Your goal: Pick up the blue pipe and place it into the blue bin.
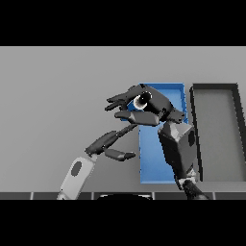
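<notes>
My right hand (pixel 153 106) hovers over the far left corner of the blue bin (pixel 163 163), its arm coming in from the lower right. Its fingers (pixel 117 101) reach left past the bin's edge and look fairly straight, with the thumb (pixel 137 116) below them and the blue pipe showing in the gap. A pale round ring (pixel 142 101) shows at the palm; it is part of the pipe. The blue pipe shows partly in my right hand; the hand and forearm hide part of the bin's floor. My left hand (pixel 111 142) hangs open just left of the bin.
A dark grey bin (pixel 236 144) stands right beside the blue bin, on its right. My right forearm (pixel 178 146) lies across the blue bin's right wall. Grey table stretches to the left and back.
</notes>
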Action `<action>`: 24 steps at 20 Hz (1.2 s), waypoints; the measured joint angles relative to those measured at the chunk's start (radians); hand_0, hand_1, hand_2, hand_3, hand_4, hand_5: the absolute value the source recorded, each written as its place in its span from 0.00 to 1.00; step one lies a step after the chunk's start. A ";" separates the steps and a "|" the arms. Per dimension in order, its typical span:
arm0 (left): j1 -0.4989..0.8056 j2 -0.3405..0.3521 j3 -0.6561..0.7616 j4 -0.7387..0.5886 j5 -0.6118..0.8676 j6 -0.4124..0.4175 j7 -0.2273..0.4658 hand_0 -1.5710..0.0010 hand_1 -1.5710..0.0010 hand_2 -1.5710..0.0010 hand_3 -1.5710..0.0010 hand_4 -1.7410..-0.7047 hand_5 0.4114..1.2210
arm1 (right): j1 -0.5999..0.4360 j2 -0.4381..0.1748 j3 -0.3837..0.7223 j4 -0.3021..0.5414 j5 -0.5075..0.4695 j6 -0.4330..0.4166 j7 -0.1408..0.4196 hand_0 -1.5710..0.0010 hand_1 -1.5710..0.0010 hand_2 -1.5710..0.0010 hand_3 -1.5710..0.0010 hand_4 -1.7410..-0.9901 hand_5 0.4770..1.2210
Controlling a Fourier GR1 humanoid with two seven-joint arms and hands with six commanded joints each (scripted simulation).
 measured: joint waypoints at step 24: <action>0.002 0.024 0.011 -0.030 -0.027 0.030 -0.013 1.00 1.00 1.00 1.00 0.78 0.07 | 0.338 -0.209 -0.159 0.316 0.397 -0.169 0.021 0.00 0.00 0.00 0.00 0.32 1.00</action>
